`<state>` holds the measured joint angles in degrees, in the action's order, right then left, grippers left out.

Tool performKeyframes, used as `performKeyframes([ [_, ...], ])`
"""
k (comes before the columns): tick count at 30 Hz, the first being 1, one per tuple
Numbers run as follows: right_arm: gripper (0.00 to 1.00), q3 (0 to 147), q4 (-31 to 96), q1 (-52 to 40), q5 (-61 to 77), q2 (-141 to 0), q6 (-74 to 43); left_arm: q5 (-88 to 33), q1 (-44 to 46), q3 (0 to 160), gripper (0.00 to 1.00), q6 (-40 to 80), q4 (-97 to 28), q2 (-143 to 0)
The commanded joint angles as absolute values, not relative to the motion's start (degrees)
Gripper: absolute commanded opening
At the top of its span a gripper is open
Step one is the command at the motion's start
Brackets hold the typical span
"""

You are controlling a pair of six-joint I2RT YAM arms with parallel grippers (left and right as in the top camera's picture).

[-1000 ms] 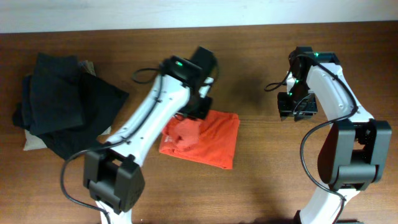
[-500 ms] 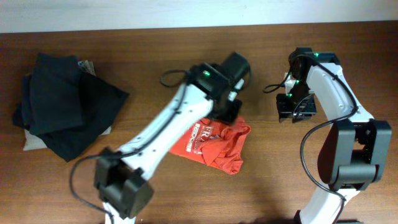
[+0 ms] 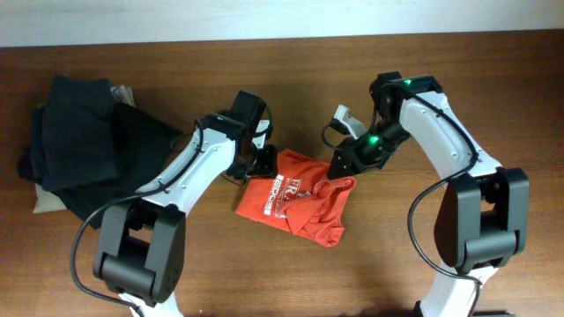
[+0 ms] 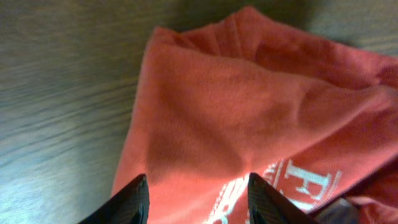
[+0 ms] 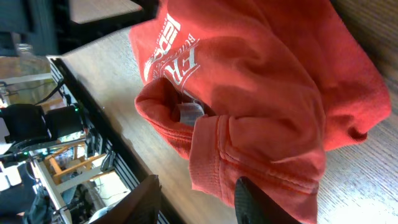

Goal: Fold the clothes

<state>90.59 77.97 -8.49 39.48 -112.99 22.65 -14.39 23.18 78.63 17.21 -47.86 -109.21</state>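
Observation:
The red-orange T-shirt [image 3: 298,201] lies crumpled at the middle of the table, with its white lettering facing up. It also shows in the left wrist view [image 4: 249,112] and the right wrist view [image 5: 261,93]. My left gripper [image 3: 256,165] is open at the shirt's upper left edge, its fingers [image 4: 198,200] spread just over the cloth. My right gripper [image 3: 338,164] is open at the shirt's upper right edge. Its fingers [image 5: 199,200] are both above the cloth.
A pile of black garments [image 3: 84,145] lies at the far left on a beige cloth [image 3: 46,204]. The brown wooden table [image 3: 441,264] runs to a pale wall at the back. In the right wrist view the table's front edge [image 5: 106,137] shows.
The shirt was dragged right and rumpled, lettering now showing. My left gripper has swung back to the shirt's left edge. My right arm has come in from the right to the shirt.

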Motion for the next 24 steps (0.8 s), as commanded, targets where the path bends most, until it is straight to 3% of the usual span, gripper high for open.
performKeyframes([
  [1,0.43,87.4,76.2,-9.4,32.3,-111.9,19.7,-17.2,24.3,74.3,0.55,17.1,-44.2,-109.2],
  [3,0.44,82.2,71.4,-9.5,30.5,-112.0,18.3,-17.1,24.9,74.0,0.56,17.1,-44.1,-109.2],
  [4,0.32,79.2,67.9,-9.5,28.5,-112.0,17.1,-17.1,25.0,74.0,0.56,17.1,-44.1,-109.2],
  [5,0.24,75.7,62.2,-9.3,17.8,-112.0,8.5,-17.2,25.0,74.0,0.56,17.1,-44.2,-109.2],
  [6,0.22,73.8,58.2,-8.5,7.2,-112.0,0.4,-17.2,25.0,74.0,0.56,17.1,-44.4,-109.2],
  [8,0.24,73.3,56.2,-6.7,4.0,-112.0,-0.5,-17.1,25.0,74.0,0.57,17.1,-45.0,-109.2],
  [11,0.31,78.6,63.3,-5.6,4.5,-110.4,1.2,-16.6,25.0,73.9,0.60,17.1,-45.4,-109.2],
  [14,0.36,82.7,69.7,-5.7,18.7,-103.1,4.5,-14.1,25.0,73.9,0.62,17.1,-45.3,-109.2],
  [15,0.42,82.7,69.6,-6.4,31.4,-99.5,9.5,-13.9,25.0,73.9,0.64,17.1,-45.2,-109.2],
  [24,0.43,77.7,58.7,-23.1,33.8,-109.2,5.5,-13.9,25.0,73.9,0.64,17.1,-45.2,-109.2],
])
